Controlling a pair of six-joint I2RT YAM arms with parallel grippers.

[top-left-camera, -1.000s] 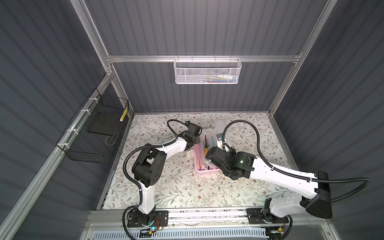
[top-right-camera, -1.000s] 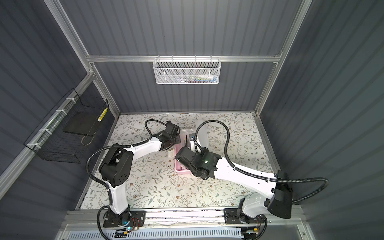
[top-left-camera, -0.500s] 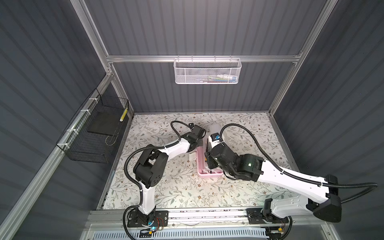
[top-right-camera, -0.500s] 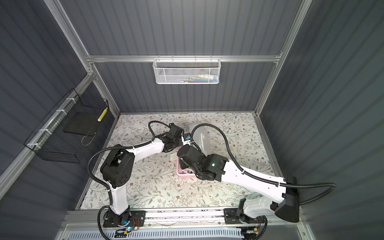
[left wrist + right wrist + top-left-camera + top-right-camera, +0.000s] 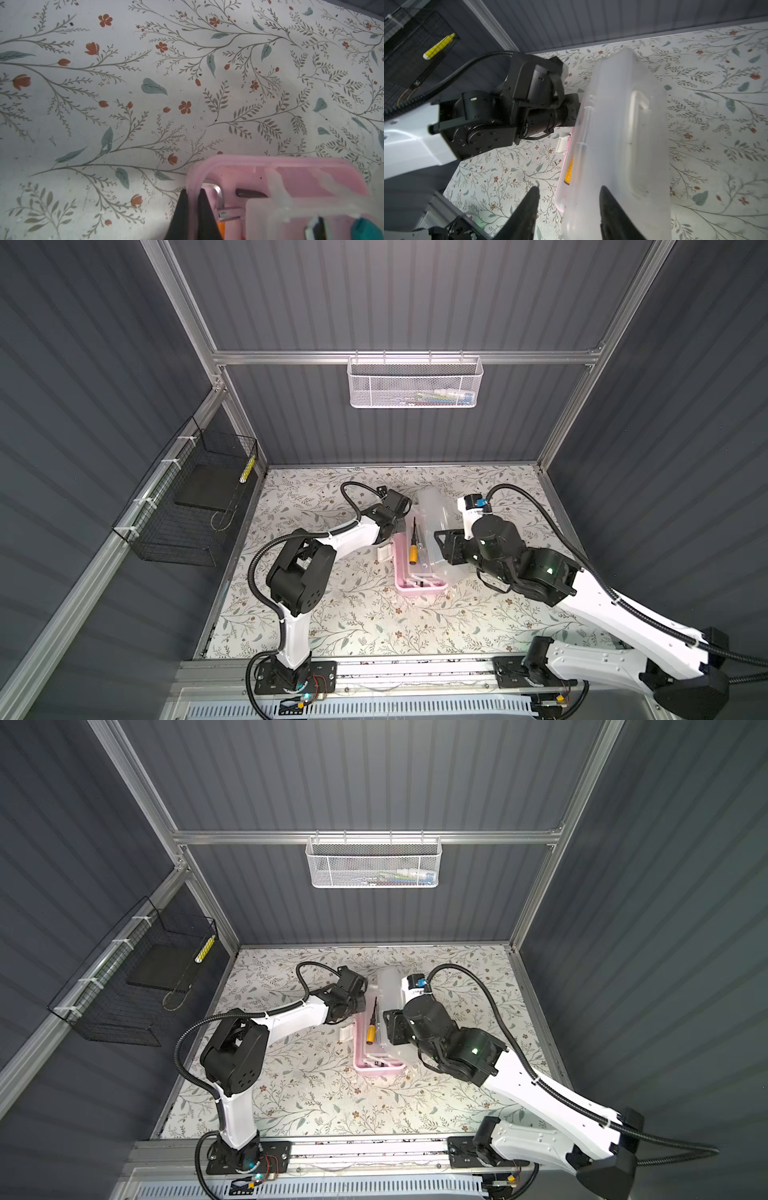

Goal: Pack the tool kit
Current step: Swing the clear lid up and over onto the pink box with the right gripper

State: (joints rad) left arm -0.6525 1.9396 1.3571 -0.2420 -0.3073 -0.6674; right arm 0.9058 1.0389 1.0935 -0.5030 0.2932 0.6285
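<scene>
Pink case [image 5: 419, 587] sits mid-table on the floral table [image 5: 353, 614], long axis running away from the robot's base, and shows in both top views. In the wrist view the left gripper [image 5: 193, 195] is clenched on the case's wall near a corner, one finger inside and one outside. The right gripper [image 5: 570, 189] is spread, with the edge of the frosted lid [image 5: 623, 124] in the gap. The one finger whose gap to the lid we can judge stands clear of the plastic, so we read it as released. The lid leans part-way over the case, neither flat nor latched. Inside lie a yellow-handled screwdriver [image 5: 413, 551] and a hex key [image 5: 219, 197], and the white latch [image 5: 384, 552] juts from the left long side. We judge the step to be closing the lid. Risks as we see them: nothing holds the lid, so it may flop shut crooked or swing back open. The left finger inside the wall sits where the lid rim should land, which would stop the rim seating and leave the latch unable to catch. The screwdriver looks to lie high on an inner tray and could foul the lid. A downward push from the right could twist the case in that thin wall pinch. Whether all the tools are in, we cannot tell.
</scene>
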